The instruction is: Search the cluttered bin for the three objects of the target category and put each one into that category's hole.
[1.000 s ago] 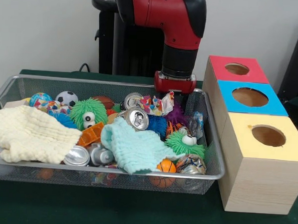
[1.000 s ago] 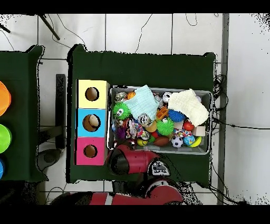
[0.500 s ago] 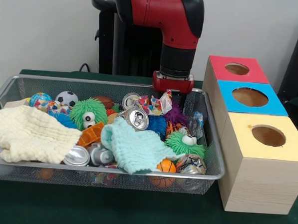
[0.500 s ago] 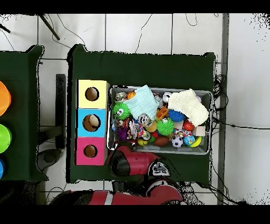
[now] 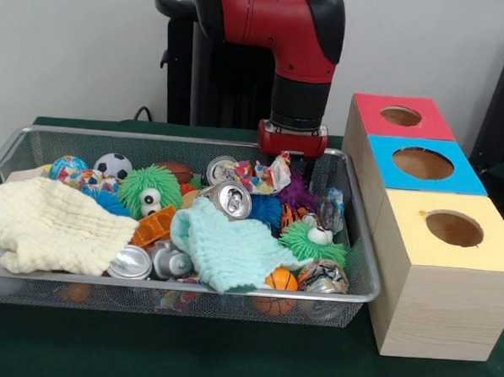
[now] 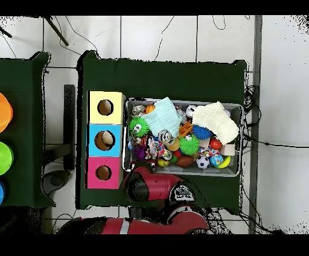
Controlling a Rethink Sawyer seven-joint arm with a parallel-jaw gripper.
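Note:
A wire mesh bin (image 5: 187, 139) holds a jumble of toys. Silver cans lie among them: one with its top showing (image 5: 232, 198), one at the back (image 5: 223, 168), and crushed ones at the front (image 5: 130, 264). Two green fuzzy balls with eyes (image 5: 150, 192) (image 5: 313, 241), a soccer ball (image 5: 112, 165) and a small basketball (image 5: 281, 280) are also inside. A mint cloth (image 5: 228, 246) and a cream cloth (image 5: 51, 224) cover part of the pile. My gripper (image 5: 297, 165) hangs at the bin's back right corner, just behind a purple fuzzy toy (image 5: 298, 193). In the overhead view the arm (image 6: 148, 184) hides it.
Three wooden boxes with round holes stand in a row right of the bin: red top (image 5: 370, 110), blue top (image 5: 385, 149), yellow top (image 5: 410, 235). Overhead, they lie left of the bin (image 6: 243, 139), with something pale inside the blue box's hole (image 6: 106, 140).
A second ago the arm's end shifted slightly to the left in the front view. It has held still for the last half second. The bin's contents look the same.

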